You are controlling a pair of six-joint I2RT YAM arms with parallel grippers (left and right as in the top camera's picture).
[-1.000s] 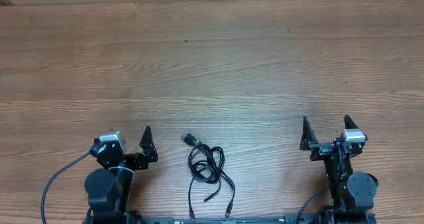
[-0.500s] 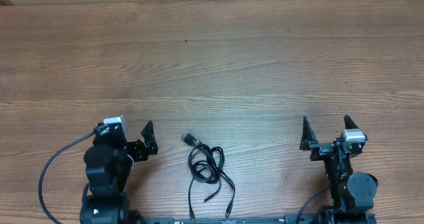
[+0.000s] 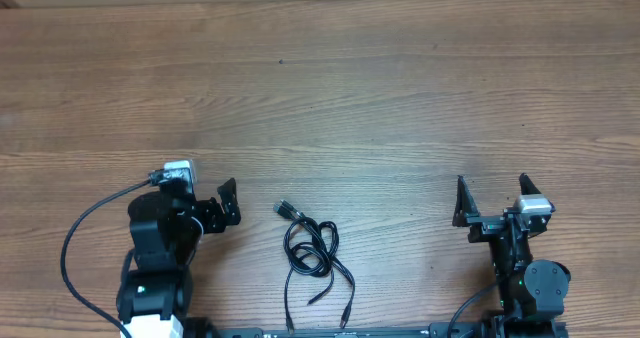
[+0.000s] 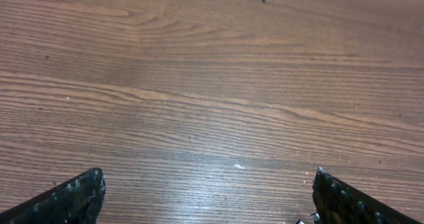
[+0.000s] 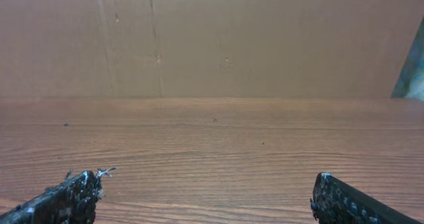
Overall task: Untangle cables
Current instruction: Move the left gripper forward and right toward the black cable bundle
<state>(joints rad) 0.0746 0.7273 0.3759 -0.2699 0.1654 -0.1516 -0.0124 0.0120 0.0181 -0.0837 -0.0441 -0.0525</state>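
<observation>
The cables (image 3: 310, 258) are thin black cords looped together on the wooden table near its front edge, with a silvery-grey plug (image 3: 283, 209) at the upper left and loose ends trailing toward the front. My left gripper (image 3: 226, 206) is open and empty, just left of the cables and apart from them. In the left wrist view its fingers (image 4: 209, 197) frame bare wood. My right gripper (image 3: 490, 198) is open and empty, far right of the cables. In the right wrist view its fingers (image 5: 205, 197) also frame bare wood. The cables' plug just shows at the bottom right of the left wrist view.
The wooden table (image 3: 320, 98) stretches wide behind the arms. A brown wall (image 5: 212, 38) stands beyond its far edge. A thick black wire (image 3: 75, 268) loops from the left arm's base.
My left arm has lowered slightly and turned, its gripper moving slightly forward and to the right toward the cables. The right arm and the cables have not moved.
</observation>
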